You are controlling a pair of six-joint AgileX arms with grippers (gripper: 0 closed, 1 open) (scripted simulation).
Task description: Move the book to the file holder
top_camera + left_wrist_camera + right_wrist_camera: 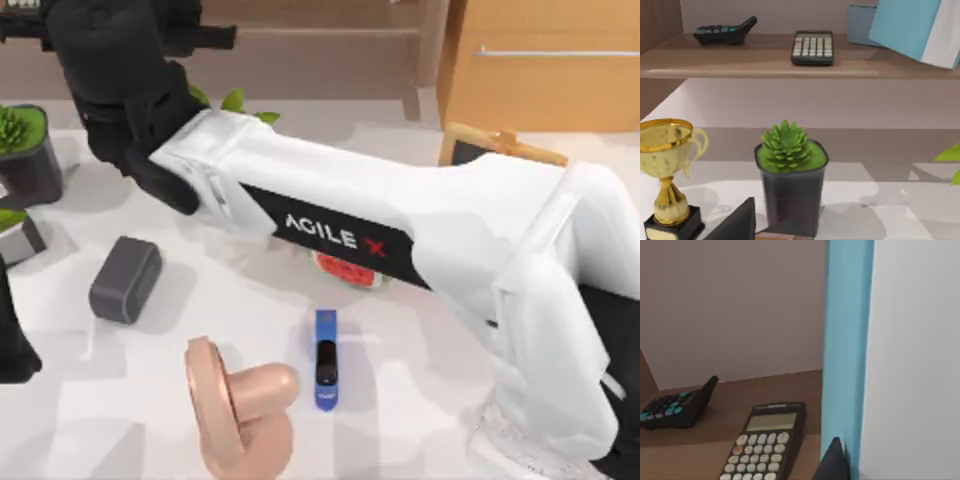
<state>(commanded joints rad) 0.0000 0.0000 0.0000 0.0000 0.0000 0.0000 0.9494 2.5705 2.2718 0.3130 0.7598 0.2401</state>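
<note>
The book (875,355) has a light blue cover and white pages, and it looms close in the right wrist view with a dark fingertip (832,462) against its lower edge. From the left wrist view the book (910,25) hangs tilted over the wooden shelf (765,65). Just behind it stands a grey-blue upright box (860,24), apparently the file holder. My right arm reaches across the table to the back left, and its gripper (110,45) is shut on the book. My left arm (10,340) rests at the left edge.
On the shelf lie a black calculator (812,47) and a black keypad device (725,31). The table carries a dark potted succulent (790,170), a gold trophy (667,170), a grey box (125,278), a blue-and-black stapler (326,358), a beige roller (235,405) and a red pot (345,268).
</note>
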